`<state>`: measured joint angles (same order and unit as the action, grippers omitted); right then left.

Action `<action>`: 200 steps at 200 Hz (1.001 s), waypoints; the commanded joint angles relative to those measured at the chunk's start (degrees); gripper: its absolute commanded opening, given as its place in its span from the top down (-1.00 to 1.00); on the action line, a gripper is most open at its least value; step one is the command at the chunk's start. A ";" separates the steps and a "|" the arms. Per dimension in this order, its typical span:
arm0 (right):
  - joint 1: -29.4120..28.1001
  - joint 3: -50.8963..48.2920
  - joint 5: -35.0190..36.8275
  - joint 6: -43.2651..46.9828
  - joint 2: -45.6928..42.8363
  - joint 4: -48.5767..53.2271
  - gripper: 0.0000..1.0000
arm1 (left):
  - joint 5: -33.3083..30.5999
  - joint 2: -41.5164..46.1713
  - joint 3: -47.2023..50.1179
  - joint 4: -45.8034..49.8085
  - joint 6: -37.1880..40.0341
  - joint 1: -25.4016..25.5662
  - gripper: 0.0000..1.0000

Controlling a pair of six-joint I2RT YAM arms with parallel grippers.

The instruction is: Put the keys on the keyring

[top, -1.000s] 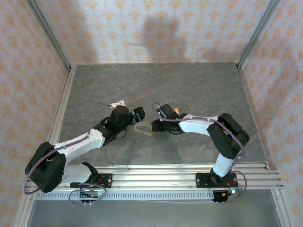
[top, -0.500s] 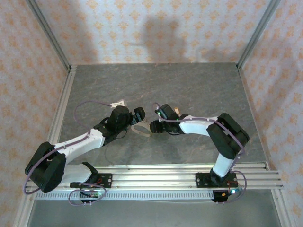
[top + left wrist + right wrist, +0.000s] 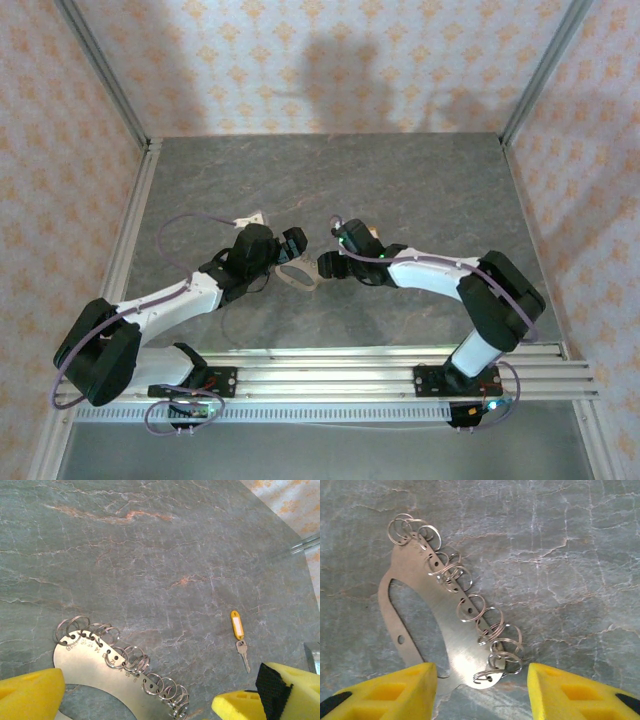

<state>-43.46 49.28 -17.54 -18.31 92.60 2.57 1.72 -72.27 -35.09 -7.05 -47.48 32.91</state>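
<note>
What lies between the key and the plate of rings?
In the left wrist view, the stretch between the key and the plate of rings is bare table.

We counted one key [image 3: 243,652], carrying one yellow tag [image 3: 236,625], at four o'clock in the left wrist view. We found one curved metal plate [image 3: 457,645]. The split rings [image 3: 471,608] threaded along its edge numbered about a dozen; overlaps prevented an exact count. Arms numbered two: one left arm [image 3: 170,300], one right arm [image 3: 430,272]. Yellow finger pads totalled four: two left pads [image 3: 30,695], two right pads [image 3: 385,690]. We noted one small white piece [image 3: 252,216].
</note>
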 commanded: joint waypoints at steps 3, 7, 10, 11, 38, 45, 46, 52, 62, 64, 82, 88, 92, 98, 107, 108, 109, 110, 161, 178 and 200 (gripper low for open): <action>0.13 2.20 3.44 1.99 2.89 2.21 -0.03 | -0.01 -0.39 -0.24 -0.16 0.64 0.31 -1.00; 0.15 2.37 3.48 2.01 3.29 2.26 -0.03 | -0.04 -0.35 -0.24 -0.16 0.64 0.34 -1.00; 0.17 2.50 3.47 2.13 3.57 2.25 -0.03 | -0.05 -0.37 -0.31 -0.11 0.65 0.38 -1.00; 0.19 2.54 3.47 2.13 3.69 2.17 -0.03 | -0.05 -0.35 -0.32 -0.09 0.64 0.39 -1.00; 0.22 3.45 3.23 2.15 5.93 1.79 -0.03 | -0.22 -0.39 -0.50 0.01 0.62 0.61 -1.00; 0.22 3.63 2.96 2.09 6.42 1.51 -0.03 | -0.29 -0.56 -0.58 0.02 0.64 0.58 -1.00; 0.22 3.63 2.91 2.11 6.57 1.49 -0.03 | -0.30 -0.58 -0.59 0.02 0.64 0.63 -1.00; 0.20 3.84 2.66 2.03 6.92 1.27 -0.03 | -0.27 -0.67 -0.66 0.02 0.64 0.58 -1.00; 0.21 4.06 1.95 1.77 7.41 0.97 -0.03 | -0.22 -0.88 -0.77 0.06 0.69 0.72 -1.00; 0.22 4.07 1.87 1.71 7.46 0.86 -0.03 | -0.22 -0.90 -0.77 0.03 0.70 0.72 -1.00; 0.14 4.12 0.59 1.28 7.65 0.17 0.00 | -0.12 -1.39 -0.99 -0.07 0.68 0.81 -1.00; 0.13 4.01 0.06 1.13 7.54 -0.03 0.02 | -0.13 -1.52 -1.03 -0.13 0.72 0.76 -1.00; 0.13 3.91 -0.38 0.96 7.44 -0.23 0.03 | -0.13 -1.59 -1.03 -0.15 0.73 0.86 -1.00; 0.14 3.70 -0.92 0.84 7.26 -0.45 0.04 | -0.22 -1.69 -1.11 -0.24 0.75 0.86 -1.00; 0.05 3.43 -1.54 0.48 6.91 -0.72 0.07 | -0.22 -1.84 -1.20 -0.33 0.68 0.89 -1.00; 0.00 3.40 -1.58 0.43 6.86 -0.77 0.07 | -0.22 -1.83 -1.20 -0.33 0.71 0.91 -1.00; -0.02 3.38 -1.64 0.45 6.83 -0.79 0.07 | -0.22 -1.91 -1.20 -0.33 0.67 0.92 -1.00; -0.03 3.33 -1.72 0.41 6.78 -0.76 0.08 | -0.22 -1.91 -1.21 -0.33 0.70 0.93 -1.00; -0.39 0.16 -5.42 -1.88 4.32 -2.80 0.21 | -0.22 -2.59 -1.30 -0.94 0.55 1.22 -1.00; -0.39 -1.04 -5.80 -2.45 3.50 -3.47 0.24 | -0.22 -2.73 -1.38 -0.88 0.55 1.26 -1.00; -0.48 -1.93 -6.01 -2.79 3.03 -3.81 0.25 | -0.30 -2.83 -1.47 -0.93 0.48 1.37 -1.00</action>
<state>-43.46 48.60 -22.57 -19.90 97.91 0.40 1.72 -74.52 -35.16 -7.11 -47.48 33.82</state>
